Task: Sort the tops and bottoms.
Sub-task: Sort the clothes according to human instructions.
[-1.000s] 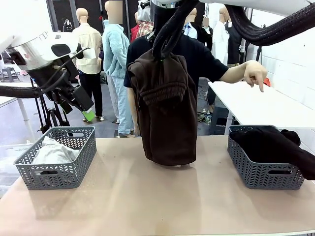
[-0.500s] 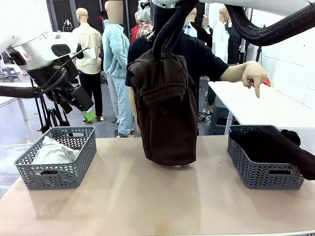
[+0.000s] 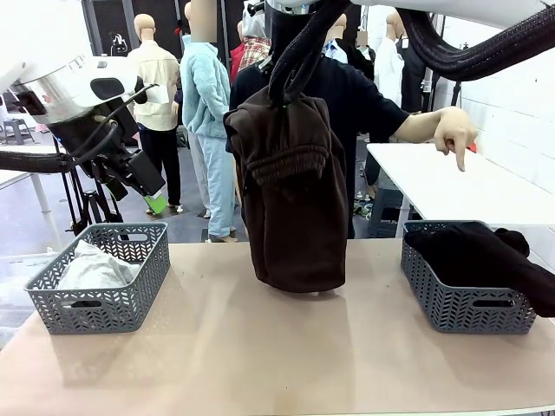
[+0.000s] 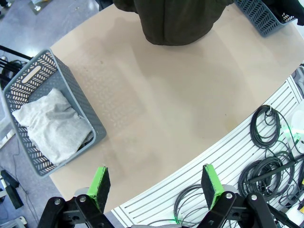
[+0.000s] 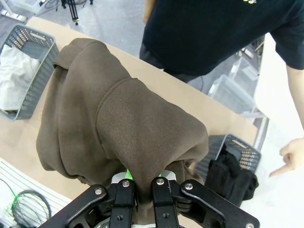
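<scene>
Our right gripper [image 5: 142, 186] pinches the brown fleece bottoms [image 3: 290, 199], which hang below its jaws. Our left gripper [image 4: 154, 183] holds its jaws spread, nothing between them.

You have even, bright overhead light across the desk [image 3: 286, 347]; shadows are soft, with a faint one under the hanging brown fleece piece [image 3: 293, 199] and beside each basket [image 3: 100, 277]. No harsh glare. The front view is sharp. Both wrist views bow straight edges toward the corners. The dark garments lose detail in their folds.
</scene>
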Tool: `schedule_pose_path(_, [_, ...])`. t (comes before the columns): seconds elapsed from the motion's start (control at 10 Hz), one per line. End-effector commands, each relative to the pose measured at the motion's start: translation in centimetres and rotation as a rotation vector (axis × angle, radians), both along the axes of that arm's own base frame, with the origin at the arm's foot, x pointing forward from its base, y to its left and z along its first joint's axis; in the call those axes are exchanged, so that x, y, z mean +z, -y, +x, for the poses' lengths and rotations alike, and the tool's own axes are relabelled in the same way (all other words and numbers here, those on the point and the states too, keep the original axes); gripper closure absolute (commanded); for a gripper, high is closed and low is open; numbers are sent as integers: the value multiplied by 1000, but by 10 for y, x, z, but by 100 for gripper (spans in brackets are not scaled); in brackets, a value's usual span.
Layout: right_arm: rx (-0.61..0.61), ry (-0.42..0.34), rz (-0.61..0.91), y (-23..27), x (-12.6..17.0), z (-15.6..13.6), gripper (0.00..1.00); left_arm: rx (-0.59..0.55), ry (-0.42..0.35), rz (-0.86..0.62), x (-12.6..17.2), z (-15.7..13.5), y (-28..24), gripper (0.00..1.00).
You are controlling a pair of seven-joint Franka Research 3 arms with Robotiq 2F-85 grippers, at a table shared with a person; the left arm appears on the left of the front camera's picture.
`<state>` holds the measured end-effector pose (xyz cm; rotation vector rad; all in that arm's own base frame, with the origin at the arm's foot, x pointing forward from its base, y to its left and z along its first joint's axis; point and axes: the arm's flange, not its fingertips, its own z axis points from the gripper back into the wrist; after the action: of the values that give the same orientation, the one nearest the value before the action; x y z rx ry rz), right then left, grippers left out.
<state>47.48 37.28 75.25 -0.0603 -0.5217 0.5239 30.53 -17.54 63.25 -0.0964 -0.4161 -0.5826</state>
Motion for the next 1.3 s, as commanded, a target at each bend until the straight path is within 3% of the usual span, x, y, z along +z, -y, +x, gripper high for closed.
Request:
schedule_pose_path(0.0, [3, 14, 7, 1, 6, -2, 100, 4, 16, 8, -2, 1, -2, 0])
schedule_pose_path(1.2, [3, 14, 7, 1, 6, -2, 100, 4, 16, 8, -2, 1, -2, 0])
